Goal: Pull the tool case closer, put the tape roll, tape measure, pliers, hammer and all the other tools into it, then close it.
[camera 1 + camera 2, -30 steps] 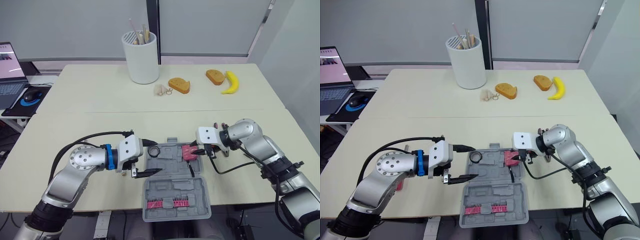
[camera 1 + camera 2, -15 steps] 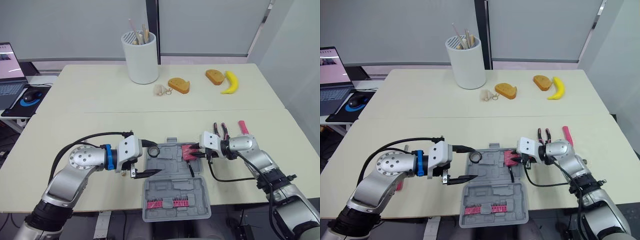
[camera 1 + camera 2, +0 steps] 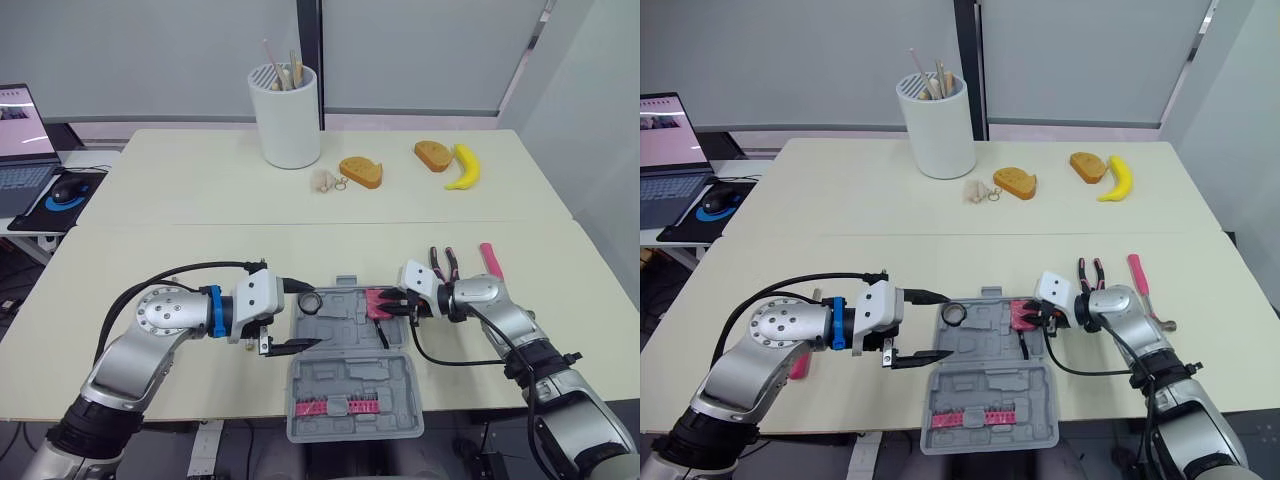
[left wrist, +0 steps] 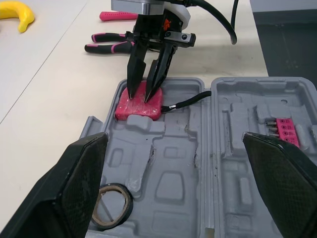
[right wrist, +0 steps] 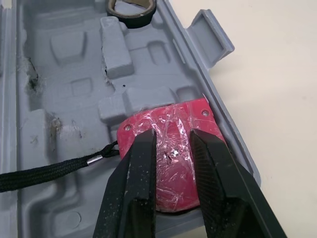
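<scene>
The tape measure (image 5: pixel 168 121) lies in the right end of the open tool case (image 3: pixel 345 380), its black strap (image 4: pixel 185 101) trailing across the tray. My right gripper (image 4: pixel 140 97) rests its tips on the pink face, fingers narrowly parted and clasping nothing. I judge that lifting off carelessly could snag the strap and drag the tape measure out. My left gripper (image 3: pixel 295 345) hangs wide apart at the case's left edge.
</scene>
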Action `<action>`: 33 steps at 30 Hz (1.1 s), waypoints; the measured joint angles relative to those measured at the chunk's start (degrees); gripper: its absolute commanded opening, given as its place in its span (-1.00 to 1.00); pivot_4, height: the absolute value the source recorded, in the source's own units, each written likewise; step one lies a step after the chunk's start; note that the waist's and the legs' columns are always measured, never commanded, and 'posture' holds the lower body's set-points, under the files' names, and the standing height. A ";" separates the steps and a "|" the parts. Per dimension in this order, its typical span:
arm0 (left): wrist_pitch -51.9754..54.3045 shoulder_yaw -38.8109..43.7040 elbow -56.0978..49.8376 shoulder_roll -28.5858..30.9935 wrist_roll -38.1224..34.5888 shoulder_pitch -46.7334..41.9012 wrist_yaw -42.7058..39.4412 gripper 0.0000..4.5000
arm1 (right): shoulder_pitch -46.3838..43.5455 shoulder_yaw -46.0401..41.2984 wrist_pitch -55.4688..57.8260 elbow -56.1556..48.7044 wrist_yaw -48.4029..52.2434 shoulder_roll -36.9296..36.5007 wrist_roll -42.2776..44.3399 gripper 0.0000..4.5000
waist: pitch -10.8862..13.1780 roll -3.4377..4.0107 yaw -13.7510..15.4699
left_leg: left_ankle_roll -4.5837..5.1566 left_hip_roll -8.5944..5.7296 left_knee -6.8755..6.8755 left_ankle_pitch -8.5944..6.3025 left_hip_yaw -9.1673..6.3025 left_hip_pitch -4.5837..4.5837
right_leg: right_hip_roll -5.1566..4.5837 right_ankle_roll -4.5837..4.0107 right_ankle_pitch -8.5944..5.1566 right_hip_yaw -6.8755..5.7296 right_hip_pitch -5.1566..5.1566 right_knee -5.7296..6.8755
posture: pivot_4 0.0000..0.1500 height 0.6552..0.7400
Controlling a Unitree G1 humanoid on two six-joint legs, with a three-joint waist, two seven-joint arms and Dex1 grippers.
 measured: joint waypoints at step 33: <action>-3.57 39.56 26.58 3.97 -6.31 28.05 4.83 1.00 | 41.18 -40.21 20.93 -44.64 -14.72 -17.30 9.73 0.15 | 0.10 0.00 -0.05 | -0.09 0.12 -0.12 -0.06 0.18 0.01 | -0.38 -0.13 -0.16 -0.09 -0.13 -0.08 | 1.00 0.77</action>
